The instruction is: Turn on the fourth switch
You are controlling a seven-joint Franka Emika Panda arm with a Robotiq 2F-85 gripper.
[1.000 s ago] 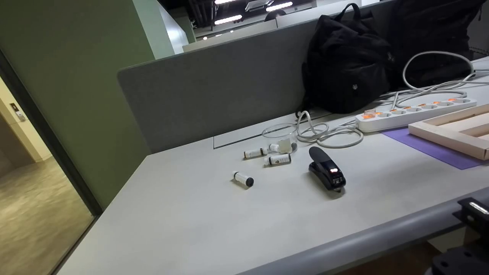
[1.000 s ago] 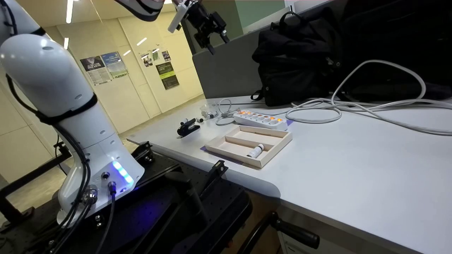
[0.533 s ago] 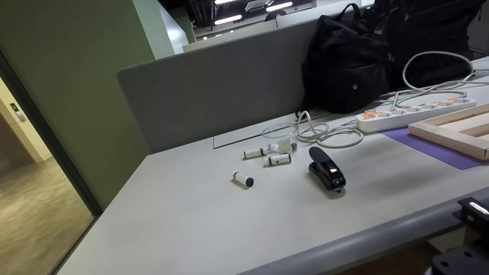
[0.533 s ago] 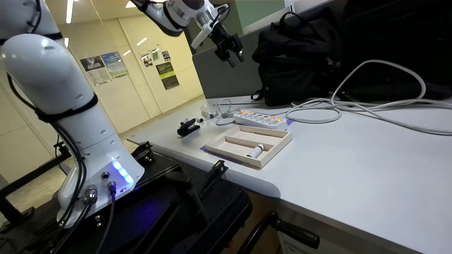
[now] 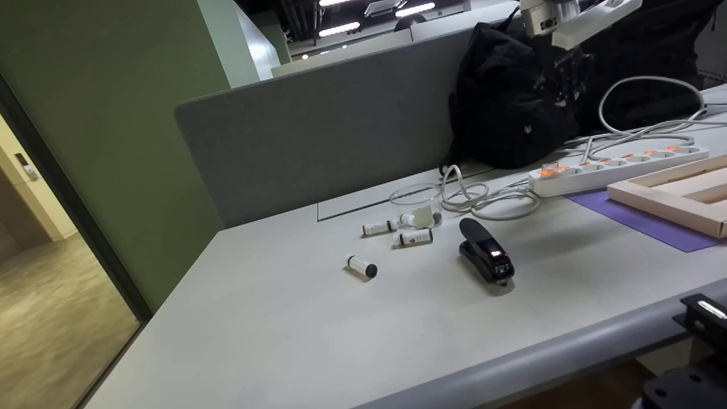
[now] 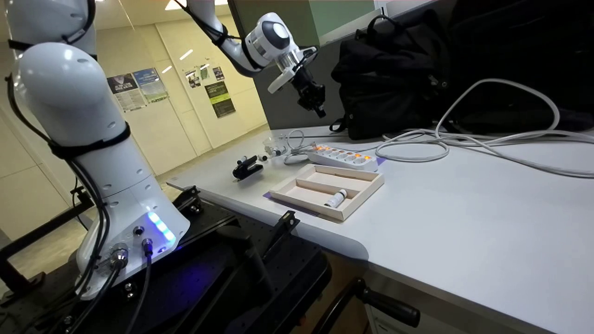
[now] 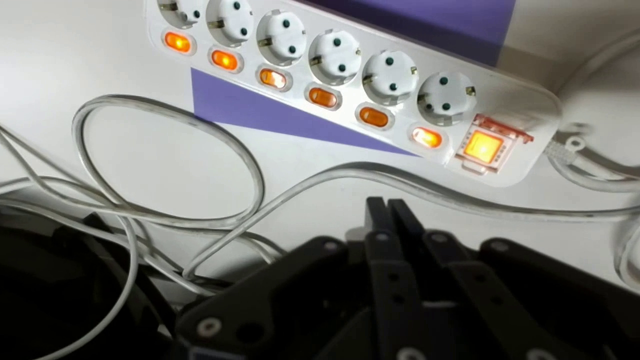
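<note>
A white power strip (image 7: 537,110) carries a row of orange switches and shows in all views. Counted from the left in the wrist view, the fourth switch (image 7: 322,97) is amber and looks unlit. To its right a round switch (image 7: 426,137) and the square main switch (image 7: 483,146) glow; the two leftmost glow too. Glare covers the third, so its state is unclear. My gripper (image 7: 386,201) is shut, its fingertips almost together with nothing between them. In an exterior view the gripper (image 6: 321,112) hangs above the strip, not touching it, nearer the main-switch end.
White cables (image 7: 350,173) loop beside the strip. A wooden tray (image 6: 306,204) with a small bottle (image 6: 336,198) stands close in front of it on purple sheet. A black stapler (image 5: 485,253), loose bottles and a clear cup lie further along. Black backpacks (image 5: 511,102) stand behind the gripper.
The arm has come down and across toward the power strip, entering both exterior views more fully. The gripper's jaws have gone from open to shut. The strip and other objects have not moved.
</note>
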